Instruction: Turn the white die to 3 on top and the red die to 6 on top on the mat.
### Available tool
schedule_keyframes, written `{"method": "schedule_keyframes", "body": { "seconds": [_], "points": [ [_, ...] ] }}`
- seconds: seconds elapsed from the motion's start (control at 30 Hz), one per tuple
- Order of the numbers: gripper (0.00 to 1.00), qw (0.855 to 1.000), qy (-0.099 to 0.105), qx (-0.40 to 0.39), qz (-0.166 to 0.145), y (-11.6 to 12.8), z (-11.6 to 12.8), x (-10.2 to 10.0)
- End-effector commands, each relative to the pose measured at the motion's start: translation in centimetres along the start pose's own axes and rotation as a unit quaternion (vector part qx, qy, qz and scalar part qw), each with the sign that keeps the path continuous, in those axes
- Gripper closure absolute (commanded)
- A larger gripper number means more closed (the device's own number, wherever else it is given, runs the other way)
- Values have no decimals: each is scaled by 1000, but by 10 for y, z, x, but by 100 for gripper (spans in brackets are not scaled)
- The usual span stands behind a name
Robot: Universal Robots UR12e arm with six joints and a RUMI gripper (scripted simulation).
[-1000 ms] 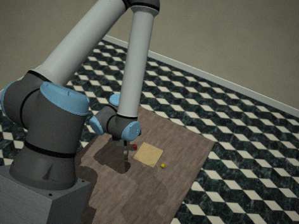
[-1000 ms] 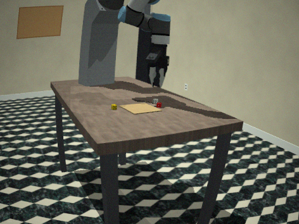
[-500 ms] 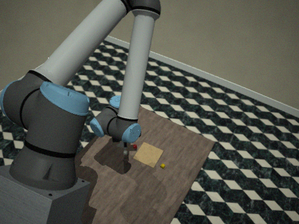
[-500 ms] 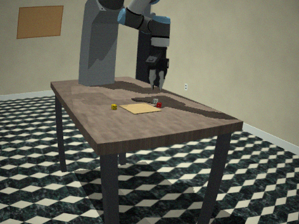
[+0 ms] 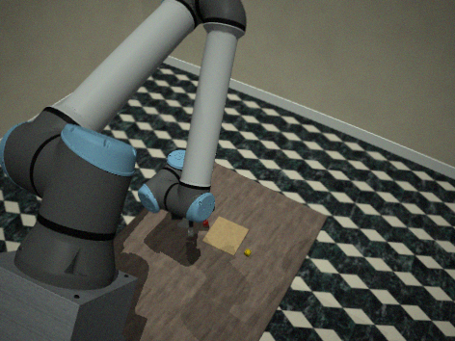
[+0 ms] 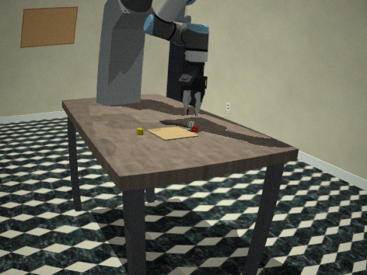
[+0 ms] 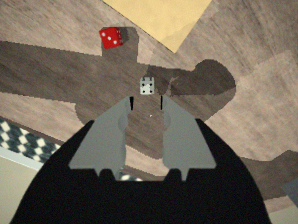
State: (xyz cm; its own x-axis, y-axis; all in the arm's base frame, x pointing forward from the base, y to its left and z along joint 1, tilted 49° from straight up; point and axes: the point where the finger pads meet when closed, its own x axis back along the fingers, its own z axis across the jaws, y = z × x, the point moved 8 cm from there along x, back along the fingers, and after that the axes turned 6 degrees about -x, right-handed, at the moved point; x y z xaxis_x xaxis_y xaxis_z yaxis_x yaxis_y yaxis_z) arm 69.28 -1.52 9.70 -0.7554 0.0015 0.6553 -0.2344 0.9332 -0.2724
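Note:
The white die (image 7: pixel 146 86) lies on the wooden table just beyond my fingertips, off the tan mat (image 7: pixel 160 17). The red die (image 7: pixel 111 38) lies to its left, close to the mat's edge and off the mat. My gripper (image 7: pixel 147 97) hangs above the table, its fingers narrowly parted with nothing between them. In the exterior view the gripper (image 6: pixel 192 110) is above the white die (image 6: pixel 190 123), with the red die (image 6: pixel 195 128) beside it. The yellow die (image 6: pixel 140 131) lies on the table on the other side of the mat (image 6: pixel 172 133). In the top view the arm hides the white die.
The robot's base (image 5: pixel 63 289) stands at one end of the table. The arm's wrist (image 5: pixel 178 193) hangs low over the table beside the mat. The table edge lies close behind the gripper in the wrist view.

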Motion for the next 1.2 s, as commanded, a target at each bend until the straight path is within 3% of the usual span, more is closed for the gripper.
{"method": "schedule_keyframes", "body": {
  "seconds": [0.0, 1.17],
  "points": [
    [79, 1000, 0, 0, 0, 0, 0, -7],
    [79, 1000, 0, 0, 0, 0, 0, -17]
  ]
}}
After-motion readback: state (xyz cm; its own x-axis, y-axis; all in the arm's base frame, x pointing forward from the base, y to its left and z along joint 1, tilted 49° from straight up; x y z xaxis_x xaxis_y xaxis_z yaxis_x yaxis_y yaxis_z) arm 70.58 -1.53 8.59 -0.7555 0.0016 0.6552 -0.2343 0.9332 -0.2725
